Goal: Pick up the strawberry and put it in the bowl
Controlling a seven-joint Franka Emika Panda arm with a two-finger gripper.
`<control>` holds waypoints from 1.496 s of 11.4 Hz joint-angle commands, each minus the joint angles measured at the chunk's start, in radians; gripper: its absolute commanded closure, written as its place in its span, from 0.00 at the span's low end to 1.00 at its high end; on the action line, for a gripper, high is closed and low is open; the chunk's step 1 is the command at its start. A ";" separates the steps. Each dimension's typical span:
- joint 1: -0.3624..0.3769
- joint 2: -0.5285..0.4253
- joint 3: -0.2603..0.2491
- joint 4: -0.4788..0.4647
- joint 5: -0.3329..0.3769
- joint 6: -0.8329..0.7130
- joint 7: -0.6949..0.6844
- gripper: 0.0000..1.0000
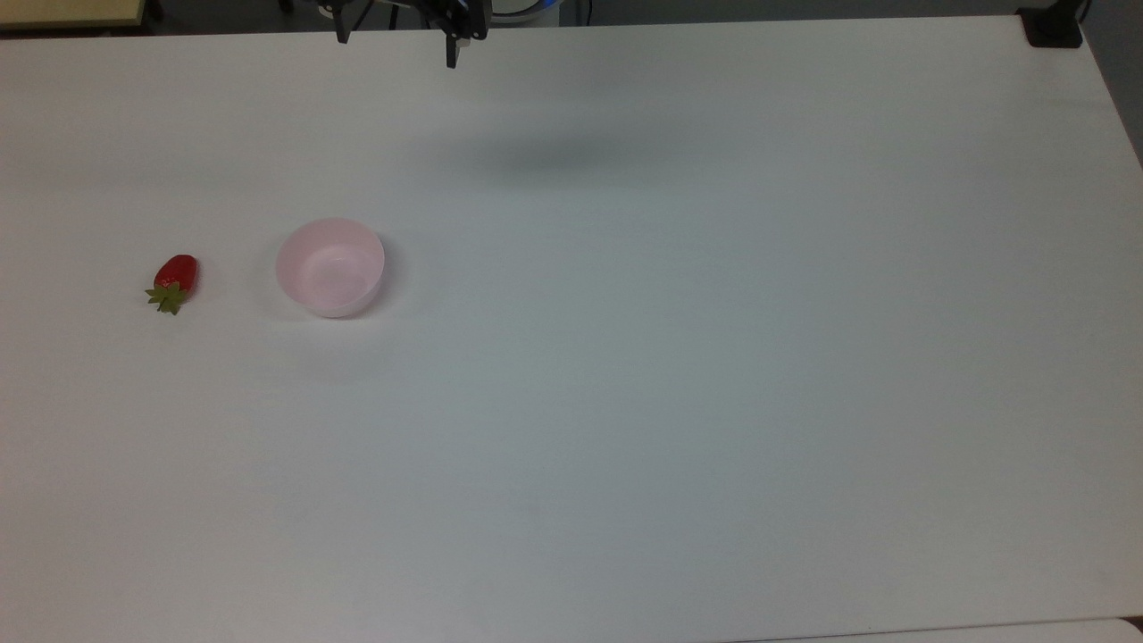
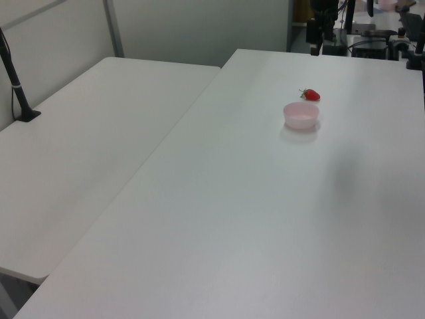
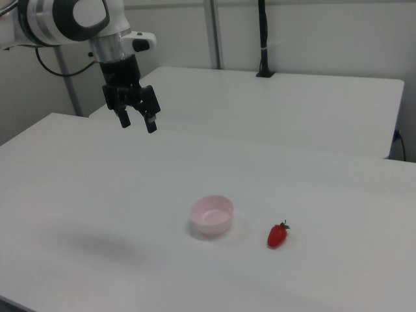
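Small glossy red strawberry [image 1: 174,279] w/ a spiky olive-green cap lies on its side on the white rectangular table [image 1: 679,357], near the top view's left edge, cap toward the top view's bottom. Small round pale pink plastic-looking bowl [image 1: 330,266] stands upright just beside it on the top view's right, apart from it, nothing inside. In the right view the order flips: bowl [image 3: 212,214] on the right view's left, strawberry [image 3: 277,234] on the right view's right. In the left view the strawberry [image 2: 311,95] sits behind the bowl [image 2: 301,114], toward the far edge. Right view gives the black two-finger gripper [image 3: 136,123] whole, hanging from the white arm [image 3: 71,19] above the table's far side, well apart from both things, jaws spread, nothing between them. Top view has the gripper [image 1: 397,49] at the far edge, fingertips pointing down. Left view adds a second white table [image 2: 86,146] alongside, w/ a black post [image 2: 16,83] on it.
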 commanded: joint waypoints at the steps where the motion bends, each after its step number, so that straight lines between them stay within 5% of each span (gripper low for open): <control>1: -0.011 -0.014 -0.018 -0.018 0.017 0.010 -0.067 0.00; 6: -0.038 -0.006 -0.018 -0.020 0.018 0.026 -0.109 0.00; 9: -0.134 0.035 -0.018 -0.003 0.043 0.066 -0.212 0.00; 12: -0.244 0.129 -0.018 0.048 0.049 0.101 -0.275 0.00; 17: -0.378 0.334 -0.016 0.048 0.063 0.367 -0.364 0.00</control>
